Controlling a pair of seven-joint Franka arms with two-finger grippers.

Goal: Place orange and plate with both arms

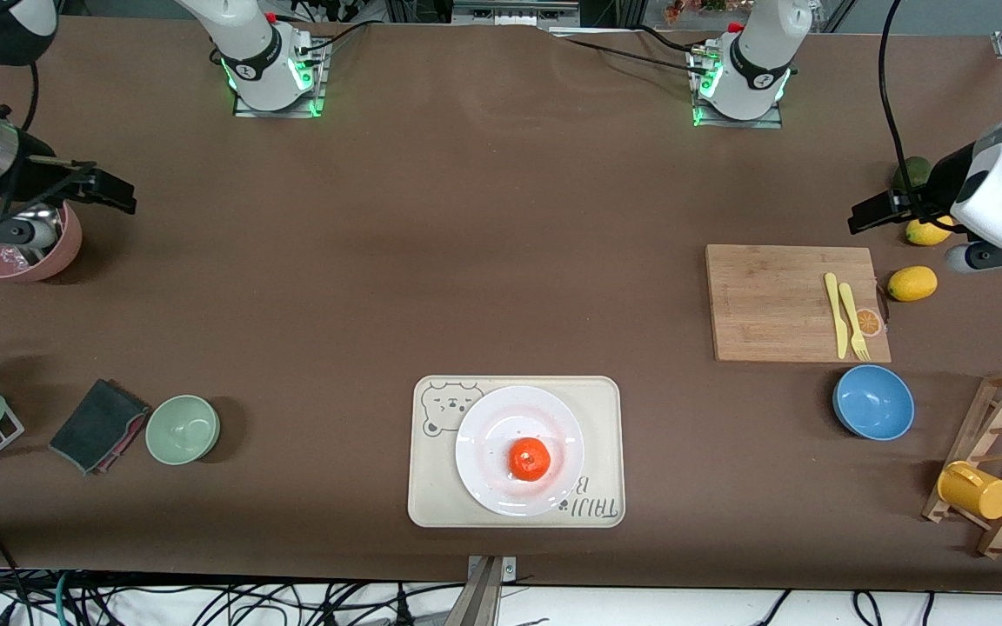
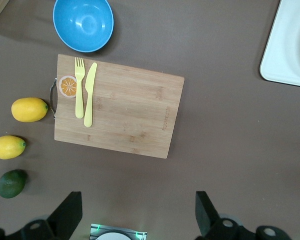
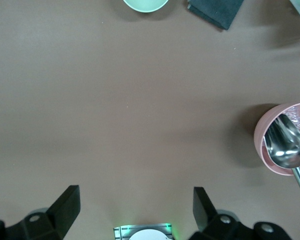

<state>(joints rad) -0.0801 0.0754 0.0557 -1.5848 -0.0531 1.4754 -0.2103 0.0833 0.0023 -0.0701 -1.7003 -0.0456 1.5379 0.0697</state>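
Brown counter (image 1: pixel 484 226) carries everything, and both white arms hang high at its two ends, the left waiting, the right still moving. Next in size is the cream tray (image 1: pixel 605 409), near the front camera at the middle; on it sits the white plate (image 1: pixel 484 452), and the orange (image 1: pixel 529 459) rests on the plate, a little off its centre. By how they lie, the task looks done or nearly so.

Toward the left arm's end lies a wooden board (image 1: pixel 771 304) with a yellow knife (image 1: pixel 834 315) and fork (image 1: pixel 854 323) on it, a blue bowl (image 1: pixel 873 402) nearer the camera, and two lemons (image 1: pixel 911 283) and a lime (image 2: pixel 11 183) beside it. The left end effector (image 2: pixel 137 212) hovers over that area, fingers spread wide, holding nothing. The right end effector (image 3: pixel 135 210) hovers over bare counter beside a pink bowl (image 1: pixel 18 252) with a metal spoon (image 3: pixel 288 148), also wide and empty.

Risk from here, as I judge it: the orange is round and could roll off the shallow plate if the tray is knocked. An arm dropping carelessly might strike the bowl or scatter the lemons.
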